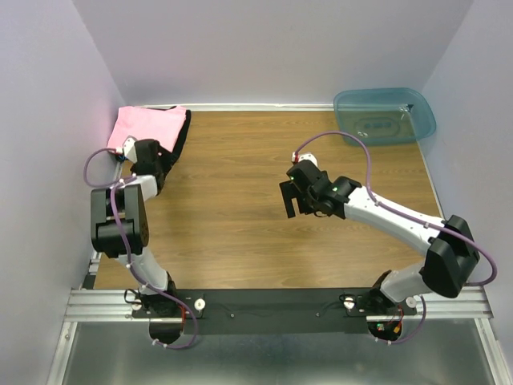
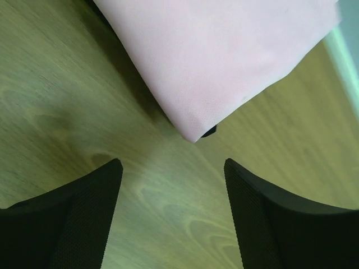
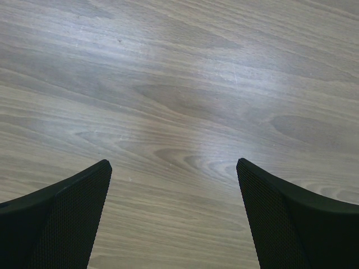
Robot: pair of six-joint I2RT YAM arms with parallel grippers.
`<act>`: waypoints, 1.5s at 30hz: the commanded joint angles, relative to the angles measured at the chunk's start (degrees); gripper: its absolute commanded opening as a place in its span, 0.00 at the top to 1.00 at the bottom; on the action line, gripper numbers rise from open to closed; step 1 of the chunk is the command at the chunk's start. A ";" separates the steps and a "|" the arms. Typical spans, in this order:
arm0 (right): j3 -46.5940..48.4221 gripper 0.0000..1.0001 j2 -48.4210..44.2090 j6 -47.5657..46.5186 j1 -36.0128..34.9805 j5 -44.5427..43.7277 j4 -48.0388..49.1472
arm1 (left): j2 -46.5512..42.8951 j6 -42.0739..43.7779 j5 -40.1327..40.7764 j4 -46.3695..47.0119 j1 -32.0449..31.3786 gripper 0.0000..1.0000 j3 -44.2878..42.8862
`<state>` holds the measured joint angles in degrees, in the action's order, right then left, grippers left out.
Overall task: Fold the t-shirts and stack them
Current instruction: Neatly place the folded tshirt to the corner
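Note:
The light pink t-shirt (image 1: 147,125) lies folded in the far left corner of the table. It rests on the black t-shirt (image 1: 183,138), whose edge shows along its right side. In the left wrist view a corner of the pink shirt (image 2: 224,50) ends just ahead of my fingers, and a sliver of the black shirt (image 2: 208,132) peeks out beneath it. My left gripper (image 1: 163,163) (image 2: 173,168) is open over bare wood, holding nothing. Over the middle of the table my right gripper (image 1: 292,199) (image 3: 174,168) is wide open and empty.
A translucent blue-green plastic bin (image 1: 385,116) stands at the far right corner. White walls close in the table at the back and on both sides. The wooden tabletop (image 1: 232,233) stretches between the two arms.

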<state>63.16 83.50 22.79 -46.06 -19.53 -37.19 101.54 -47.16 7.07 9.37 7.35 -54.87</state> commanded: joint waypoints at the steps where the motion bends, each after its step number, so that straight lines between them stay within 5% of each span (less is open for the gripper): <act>1: -1.37 0.00 -2.99 2.00 0.19 -2.27 -0.43 | -5.38 -8.21 -1.96 19.36 1.96 0.21 7.30; 10: -2.25 0.00 -3.96 2.79 0.18 -2.79 -0.43 | 1.20 -13.14 -10.23 28.86 4.51 0.32 8.91; 30: -2.07 0.00 -3.08 1.38 0.27 -3.59 -0.43 | 7.97 -17.71 -11.20 29.22 4.95 0.38 5.39; 33: -1.90 0.00 -3.00 1.03 0.36 -3.67 -0.52 | 8.33 -18.58 -12.60 29.39 4.86 0.54 5.04; 34: -1.81 0.00 -2.91 0.95 0.36 -3.67 -0.52 | 8.15 -19.02 -13.04 29.66 4.69 0.78 5.12; 37: -1.63 0.00 -2.47 0.77 0.36 -3.59 -0.52 | 7.80 -19.46 -14.19 29.92 4.25 0.95 4.86; 45: -1.10 0.00 -1.68 0.07 0.62 -3.59 -0.52 | 7.27 -22.45 -16.39 30.62 2.58 0.97 4.86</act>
<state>61.30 80.90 23.53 -45.87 -21.26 -37.17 108.88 -68.10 -6.96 38.22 11.11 -48.77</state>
